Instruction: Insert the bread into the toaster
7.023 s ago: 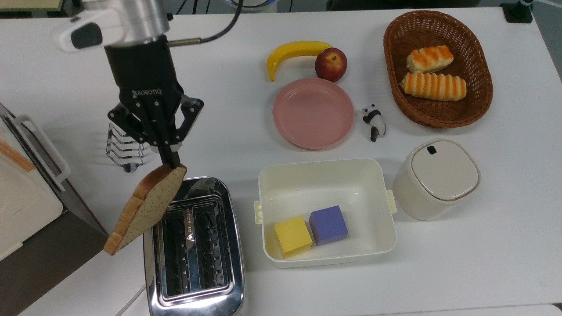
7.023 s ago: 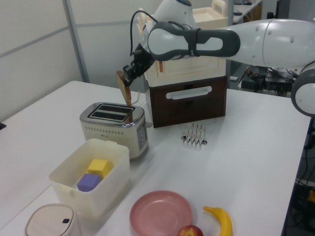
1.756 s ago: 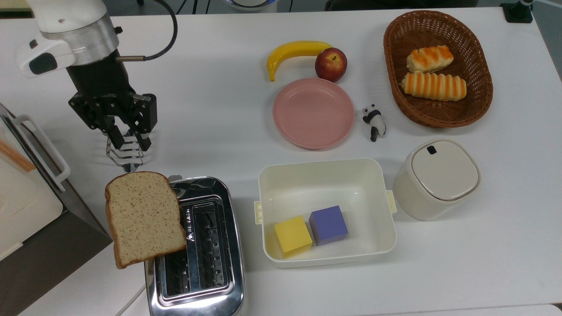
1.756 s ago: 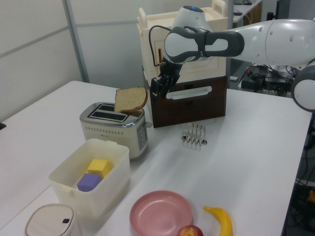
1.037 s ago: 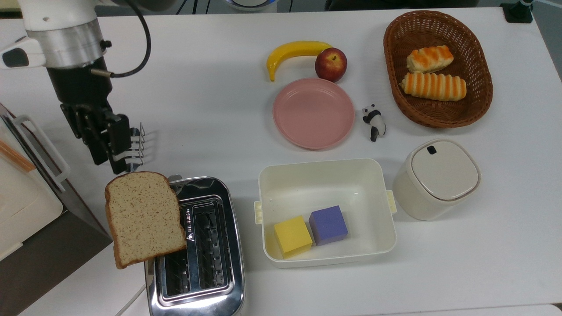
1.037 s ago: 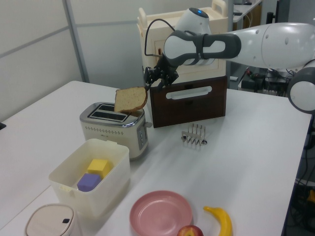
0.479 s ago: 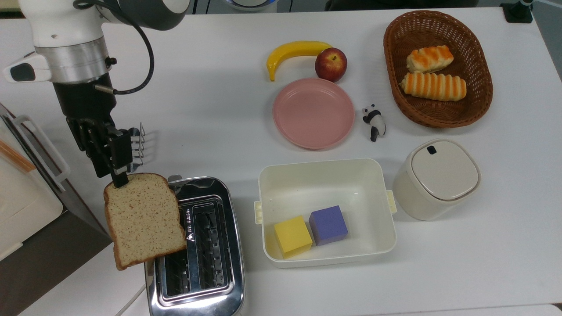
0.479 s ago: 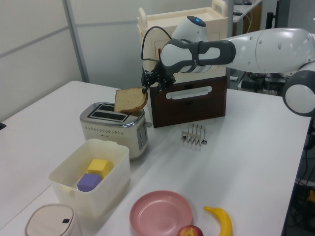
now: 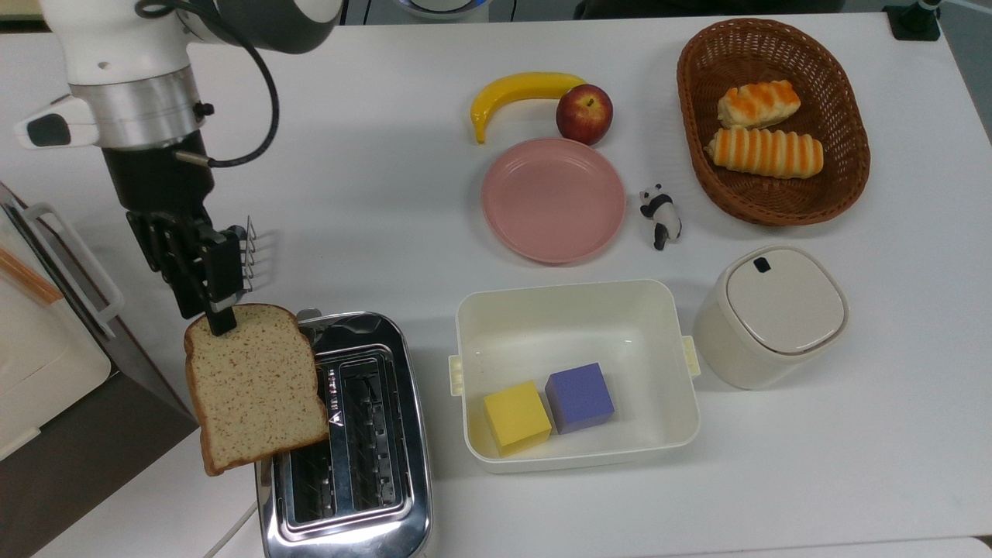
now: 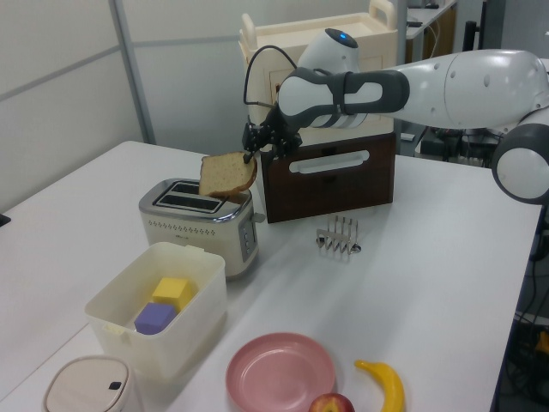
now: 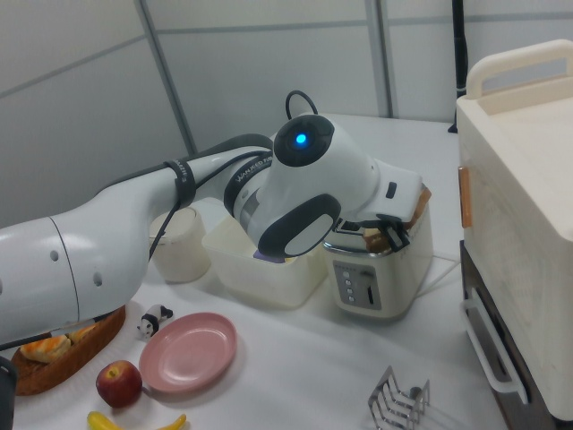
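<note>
Bread [image 9: 254,386] lies tilted across the chrome toaster [image 9: 345,438], covering part of one slot and overhanging the edge toward the top view's left, so it rests on the appliance without being in it. At the slice's crusted top edge sits the hand [image 9: 219,324], its dark fingertip touching or overlapping that corner in the top view; whether the fingers are apart or pinched on the crust I cannot tell. Both slots are empty, so the real work is left: the slice has to be stood on edge and dropped into a slot. Just beyond the hand stands a small wire toast rack [image 9: 246,252] on the desk [image 9: 387,194]. Farther off are a cream tub [image 9: 575,372] holding two blocks and a pink plate [image 9: 553,199].
</note>
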